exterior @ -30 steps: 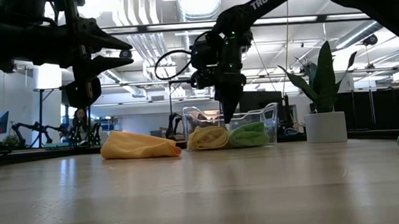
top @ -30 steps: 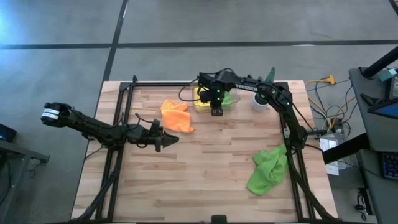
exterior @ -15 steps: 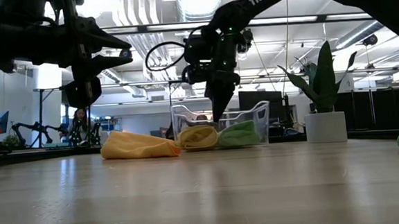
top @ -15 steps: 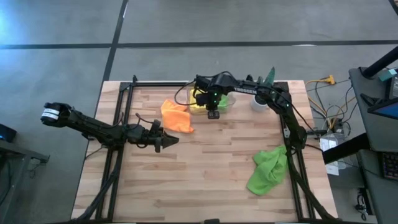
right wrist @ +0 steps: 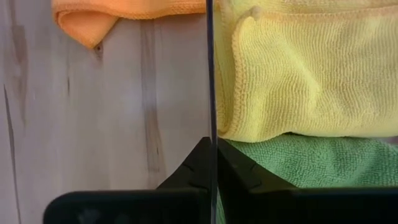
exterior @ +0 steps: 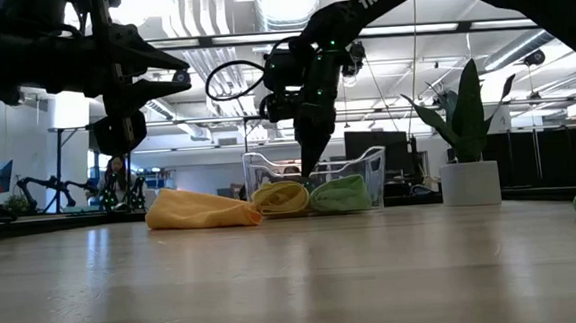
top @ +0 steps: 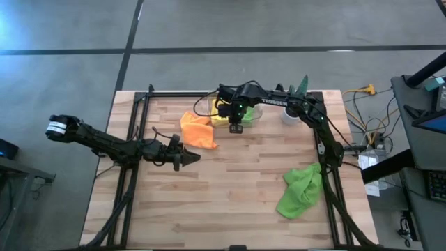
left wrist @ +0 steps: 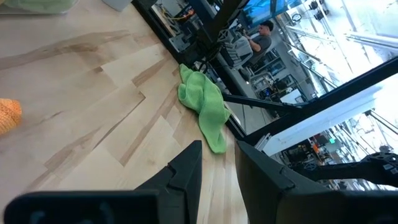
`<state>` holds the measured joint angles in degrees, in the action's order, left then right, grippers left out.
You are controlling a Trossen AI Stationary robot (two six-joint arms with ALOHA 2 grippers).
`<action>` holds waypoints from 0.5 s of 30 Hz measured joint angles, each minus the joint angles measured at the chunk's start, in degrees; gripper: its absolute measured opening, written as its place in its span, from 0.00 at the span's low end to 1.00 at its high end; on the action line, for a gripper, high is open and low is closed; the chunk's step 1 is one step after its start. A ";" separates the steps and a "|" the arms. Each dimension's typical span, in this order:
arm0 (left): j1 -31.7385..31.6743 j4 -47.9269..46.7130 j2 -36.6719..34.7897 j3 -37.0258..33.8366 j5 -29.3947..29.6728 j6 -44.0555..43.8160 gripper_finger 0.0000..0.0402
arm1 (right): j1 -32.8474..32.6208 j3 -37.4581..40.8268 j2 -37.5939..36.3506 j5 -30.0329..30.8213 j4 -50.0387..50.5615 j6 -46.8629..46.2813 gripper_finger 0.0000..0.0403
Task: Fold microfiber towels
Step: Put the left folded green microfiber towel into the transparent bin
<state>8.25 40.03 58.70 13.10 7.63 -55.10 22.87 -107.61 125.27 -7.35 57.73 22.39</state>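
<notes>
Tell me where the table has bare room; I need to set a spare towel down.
Free: the near middle, between the left gripper and the crumpled green towel. Crowded: the far edge, where the orange towel, the clear bin, the right gripper and the plant pot cluster.

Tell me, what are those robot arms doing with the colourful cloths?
The right gripper is pinched shut on the wall of a clear bin at the back of the table. A yellow towel and a green towel lie folded inside. The left gripper waits above the table, holding nothing. An orange towel and a second green towel lie crumpled, not folded yet.
</notes>
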 joint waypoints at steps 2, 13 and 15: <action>0.01 0.03 0.00 0.00 -0.03 -0.01 0.20 | 0.00 0.00 0.00 0.02 -0.09 -0.24 0.02; 0.14 0.47 -0.02 0.00 -1.29 -0.14 0.20 | 0.00 0.00 0.00 0.02 -0.02 -0.25 0.02; 0.17 0.94 -0.02 0.00 -1.36 -0.14 0.20 | 0.00 0.00 0.00 -0.11 0.11 -0.02 0.02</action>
<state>8.43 40.97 58.67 13.10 6.26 -55.24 22.87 -107.61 125.27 -7.46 57.84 22.37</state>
